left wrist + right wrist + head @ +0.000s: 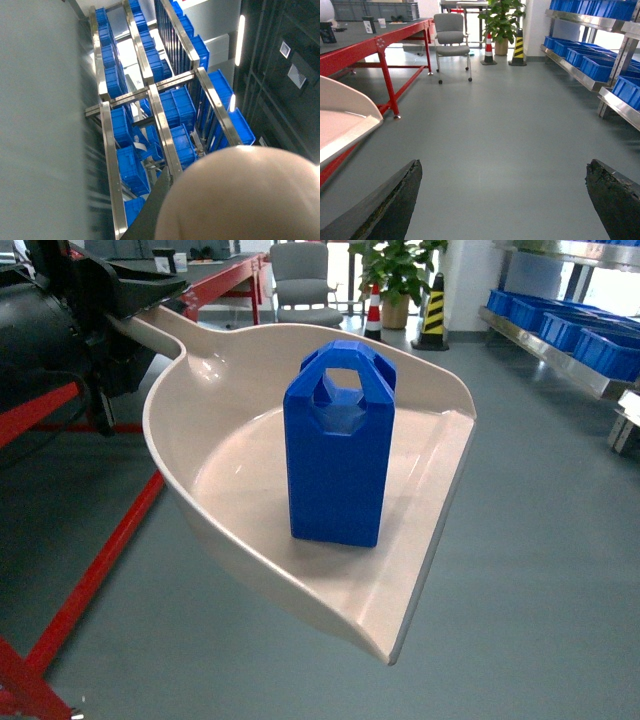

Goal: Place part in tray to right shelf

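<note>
The blue part (338, 455) stands upright in the middle of the beige tray (225, 430), which hangs in the air over the grey floor. My left gripper (135, 302) is shut on the tray's long handle at the upper left. In the left wrist view the tray's rounded back (240, 195) fills the lower right, and one dark finger (162, 200) lies against it. My right gripper (502, 167) stands open over bare floor, holding nothing; the tray's lip (340, 120) shows to its left. The right shelf (545, 345) of silver steel stands far right, apart from the tray.
Blue crates (600, 345) sit on the steel shelf (572, 70). A red-framed table (375, 42) runs along the left. A grey chair (451, 35), a potted plant (502, 22) and striped cones (518, 47) stand at the back. Grey floor lies between.
</note>
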### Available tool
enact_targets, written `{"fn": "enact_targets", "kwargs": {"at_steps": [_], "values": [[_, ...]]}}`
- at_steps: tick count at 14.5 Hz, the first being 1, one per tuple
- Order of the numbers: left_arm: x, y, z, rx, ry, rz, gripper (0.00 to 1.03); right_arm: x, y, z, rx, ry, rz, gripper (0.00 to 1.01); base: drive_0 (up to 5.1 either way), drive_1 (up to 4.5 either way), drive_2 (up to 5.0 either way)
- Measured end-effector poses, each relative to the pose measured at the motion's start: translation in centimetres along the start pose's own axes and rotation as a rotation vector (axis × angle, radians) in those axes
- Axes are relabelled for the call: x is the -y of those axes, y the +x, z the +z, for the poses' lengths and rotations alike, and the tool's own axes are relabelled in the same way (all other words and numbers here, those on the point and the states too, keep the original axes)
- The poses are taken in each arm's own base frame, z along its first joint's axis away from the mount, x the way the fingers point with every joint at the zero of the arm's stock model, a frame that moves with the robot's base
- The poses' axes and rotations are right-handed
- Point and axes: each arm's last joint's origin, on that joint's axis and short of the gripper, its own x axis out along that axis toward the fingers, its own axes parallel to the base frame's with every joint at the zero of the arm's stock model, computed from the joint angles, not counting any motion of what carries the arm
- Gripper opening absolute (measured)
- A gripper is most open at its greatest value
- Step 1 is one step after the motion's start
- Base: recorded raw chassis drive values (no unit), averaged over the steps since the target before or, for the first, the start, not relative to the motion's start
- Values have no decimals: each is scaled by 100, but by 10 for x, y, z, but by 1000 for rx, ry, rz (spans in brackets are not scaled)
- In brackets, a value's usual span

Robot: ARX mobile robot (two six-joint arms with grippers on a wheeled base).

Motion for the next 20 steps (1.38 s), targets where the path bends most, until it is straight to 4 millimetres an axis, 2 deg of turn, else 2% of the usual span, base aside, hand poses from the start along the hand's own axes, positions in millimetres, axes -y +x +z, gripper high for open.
{"fn": "enact_targets", "kwargs": {"at_steps": [20], "values": [[-1, 0, 0, -4, -2, 4, 12, 0, 0, -1, -5, 0, 1, 98, 1, 422, -420]]}}
